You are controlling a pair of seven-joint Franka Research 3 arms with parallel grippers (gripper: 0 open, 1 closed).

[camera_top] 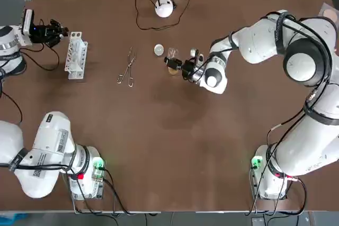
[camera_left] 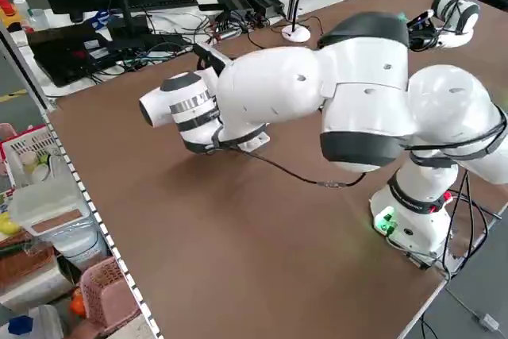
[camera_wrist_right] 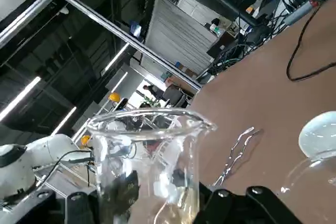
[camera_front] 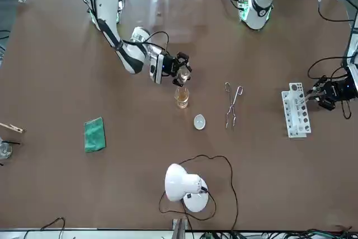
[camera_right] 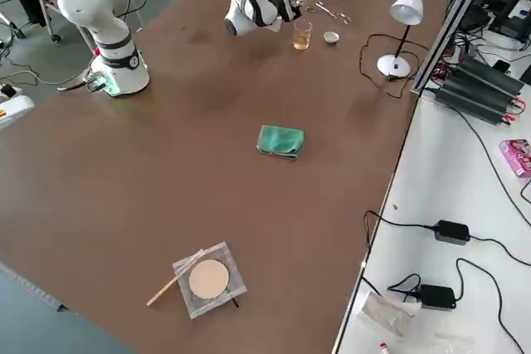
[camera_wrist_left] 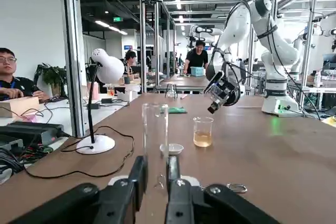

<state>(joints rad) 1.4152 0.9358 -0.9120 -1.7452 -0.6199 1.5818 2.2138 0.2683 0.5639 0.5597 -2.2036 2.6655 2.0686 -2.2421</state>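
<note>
My right gripper (camera_top: 179, 65) is near the table's middle, shut on a small clear glass beaker (camera_front: 183, 73) (camera_wrist_right: 152, 161). The beaker hangs close by another beaker (camera_top: 172, 70) (camera_front: 182, 98) with amber liquid in its bottom. Whether the two beakers touch is not clear. A small white dish (camera_front: 199, 121) lies just beyond the beaker. My left gripper (camera_top: 57, 30) is at the far left edge, beside a white test tube rack (camera_top: 76, 55). It is shut on an upright glass test tube (camera_wrist_left: 156, 140), with a finger (camera_wrist_left: 137, 182) pressed on each side.
Metal tongs (camera_top: 127, 67) lie between the rack and the beaker. A white desk lamp (camera_top: 164, 8) with a black cable stands at the far edge. A green cloth (camera_front: 94, 134) and a gauze square with a round pad (camera_right: 207, 279) lie out to my right.
</note>
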